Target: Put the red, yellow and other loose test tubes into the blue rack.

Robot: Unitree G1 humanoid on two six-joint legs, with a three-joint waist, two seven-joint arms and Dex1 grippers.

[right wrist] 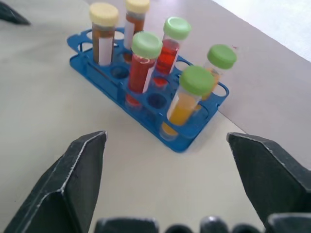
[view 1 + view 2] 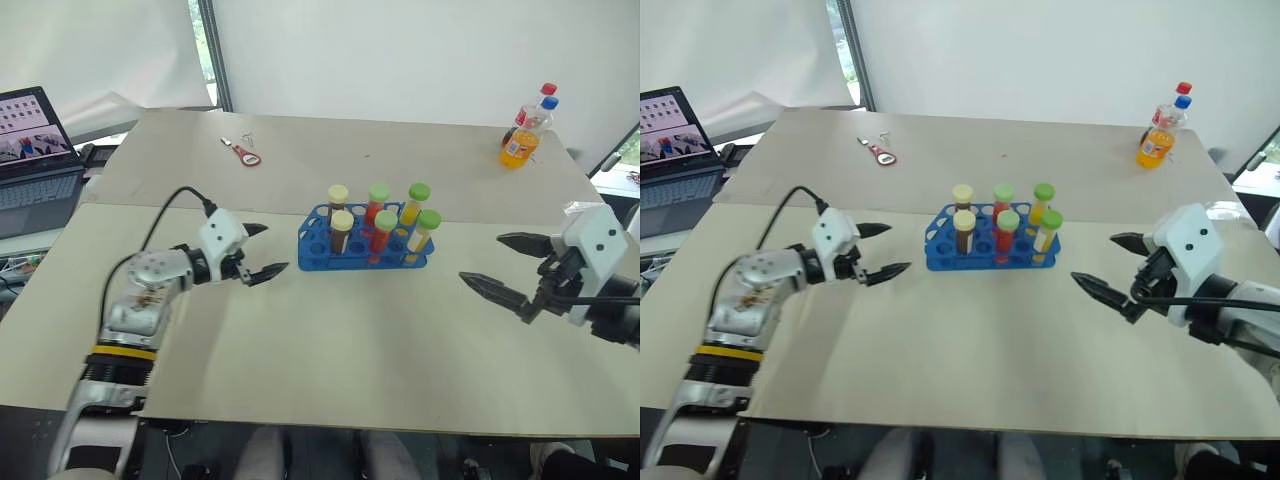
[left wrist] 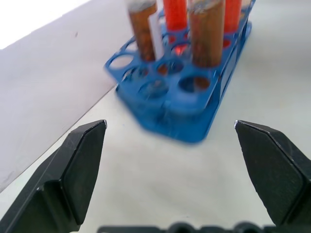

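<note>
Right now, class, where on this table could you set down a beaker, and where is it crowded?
Free: the bare strip between the blue rack and the near table edge, between the left gripper and right gripper; also the far stretch between the red opener and orange bottles. Crowded: the rack's tubes.

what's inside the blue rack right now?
The blue rack holds six upright capped tubes: two amber-brown, cream caps; two red and two yellow, green caps. Several other holes are open. Tube bottoms are hidden by the rack.

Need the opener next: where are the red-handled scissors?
The red-handled tool lies on the far table section, robot's left, beyond the blue rack.
</note>
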